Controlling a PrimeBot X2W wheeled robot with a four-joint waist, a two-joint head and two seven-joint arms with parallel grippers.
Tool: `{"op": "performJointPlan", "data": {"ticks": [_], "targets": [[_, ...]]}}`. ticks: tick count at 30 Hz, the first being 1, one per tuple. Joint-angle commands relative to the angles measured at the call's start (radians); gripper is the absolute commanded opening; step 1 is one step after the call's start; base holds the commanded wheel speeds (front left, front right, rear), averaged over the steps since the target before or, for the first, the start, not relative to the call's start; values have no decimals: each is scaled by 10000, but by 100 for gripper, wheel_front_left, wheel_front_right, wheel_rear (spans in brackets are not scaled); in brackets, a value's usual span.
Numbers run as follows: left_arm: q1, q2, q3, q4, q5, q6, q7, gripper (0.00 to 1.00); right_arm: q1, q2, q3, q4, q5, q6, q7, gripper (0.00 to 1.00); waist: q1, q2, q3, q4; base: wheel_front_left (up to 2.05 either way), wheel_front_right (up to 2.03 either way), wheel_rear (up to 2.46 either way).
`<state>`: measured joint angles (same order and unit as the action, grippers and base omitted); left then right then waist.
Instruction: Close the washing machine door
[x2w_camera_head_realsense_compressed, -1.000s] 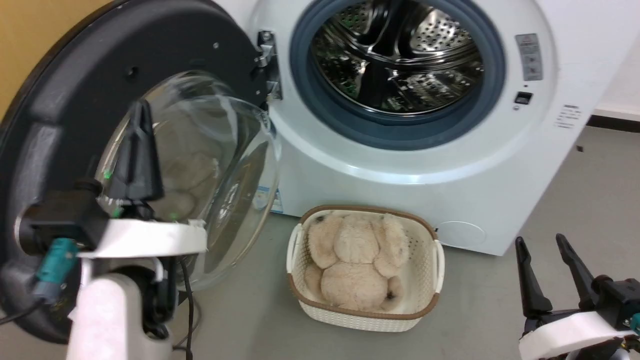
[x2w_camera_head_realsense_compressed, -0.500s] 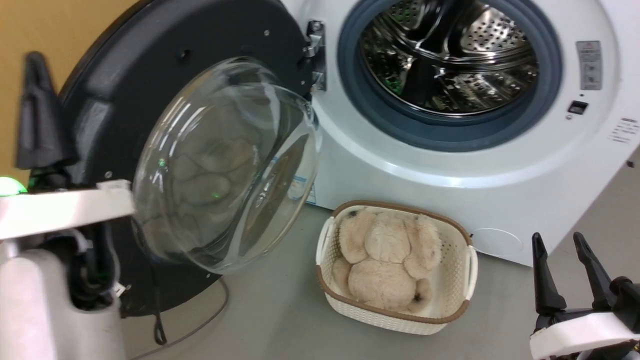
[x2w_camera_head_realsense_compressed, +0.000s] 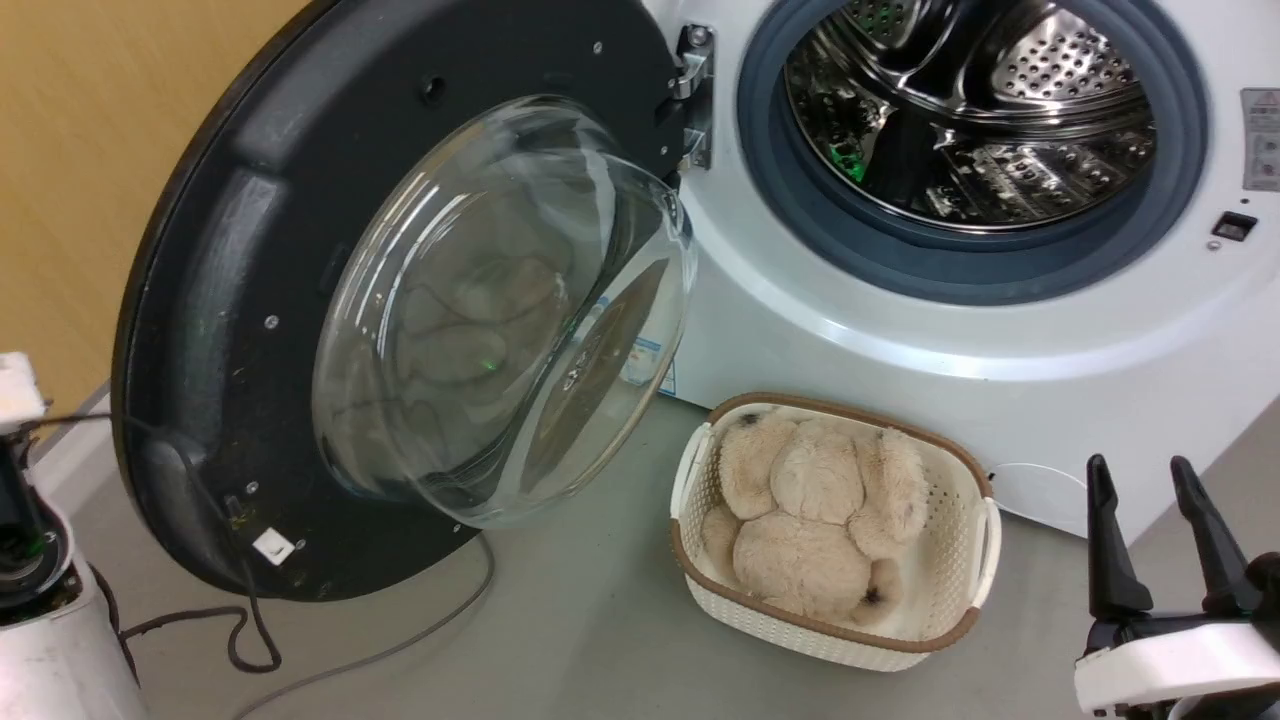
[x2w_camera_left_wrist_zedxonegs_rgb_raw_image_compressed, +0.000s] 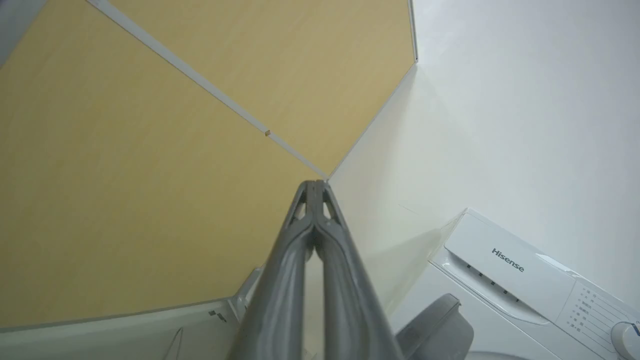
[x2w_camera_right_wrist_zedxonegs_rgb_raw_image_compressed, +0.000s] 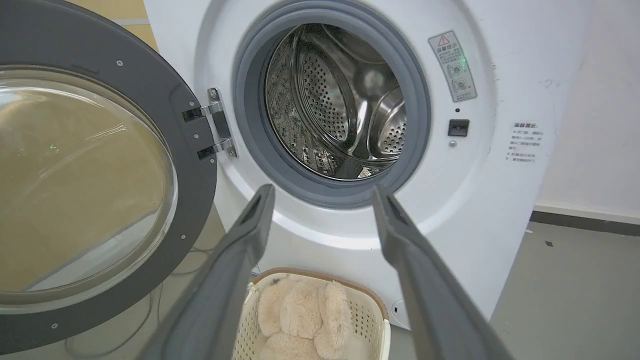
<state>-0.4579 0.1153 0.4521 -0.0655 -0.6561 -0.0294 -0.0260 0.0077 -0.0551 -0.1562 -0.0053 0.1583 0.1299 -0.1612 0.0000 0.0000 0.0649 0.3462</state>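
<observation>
The washing machine door (x2w_camera_head_realsense_compressed: 250, 200) stands wide open at the left of the head view. Its black rim and bulging glass bowl (x2w_camera_head_realsense_compressed: 500, 320) face me. It hangs on hinges (x2w_camera_head_realsense_compressed: 692, 90) beside the washing machine (x2w_camera_head_realsense_compressed: 900, 330), whose steel drum (x2w_camera_head_realsense_compressed: 980, 110) lies open. My left gripper (x2w_camera_left_wrist_zedxonegs_rgb_raw_image_compressed: 315, 183) is shut on nothing and points up at a wall corner. The left forearm (x2w_camera_head_realsense_compressed: 35, 620) is at the lower left, apart from the door's outer edge. My right gripper (x2w_camera_head_realsense_compressed: 1138, 468) is open low at the right. It (x2w_camera_right_wrist_zedxonegs_rgb_raw_image_compressed: 322, 189) faces the door (x2w_camera_right_wrist_zedxonegs_rgb_raw_image_compressed: 185, 95) and machine (x2w_camera_right_wrist_zedxonegs_rgb_raw_image_compressed: 480, 210).
A white woven basket (x2w_camera_head_realsense_compressed: 960, 610) holding a beige plush toy (x2w_camera_head_realsense_compressed: 810, 520) sits on the floor before the machine, just right of the door's glass. A grey cable (x2w_camera_head_realsense_compressed: 400, 640) trails on the floor under the door. A yellow wall (x2w_camera_head_realsense_compressed: 90, 150) stands behind the door.
The head camera has turned, sliding the scene rightward. My left gripper, earlier in front of the door's glass, has moved left past the door's edge. The door stays open; the right gripper barely moved.
</observation>
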Motion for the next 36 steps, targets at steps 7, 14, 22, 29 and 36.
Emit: {"op": "performJointPlan", "data": {"ticks": [7,14,22,29,36], "targets": [[-147,16,855,1118,-2312,-63,1388,0,-199,34,-234,-31,164,6,-222,100,0,0,111,321,0,0,0],[253,-54,1370,2075,-4303,-385,3013,0,-172,37,-479,-85,246,6,-368,100,0,0,212,595,0,0,0],[685,-280,1164,2908,-5469,-732,4399,0,-280,40,-661,-171,260,6,-535,100,0,0,388,965,0,0,0],[982,-478,797,2833,-6625,-839,5469,0,-365,43,-713,-224,309,7,-681,100,0,0,565,1223,0,0,0],[1655,-593,66,2152,-7750,-917,6596,0,-433,46,-925,-273,415,7,-827,100,0,0,730,1436,0,0,0]]}}
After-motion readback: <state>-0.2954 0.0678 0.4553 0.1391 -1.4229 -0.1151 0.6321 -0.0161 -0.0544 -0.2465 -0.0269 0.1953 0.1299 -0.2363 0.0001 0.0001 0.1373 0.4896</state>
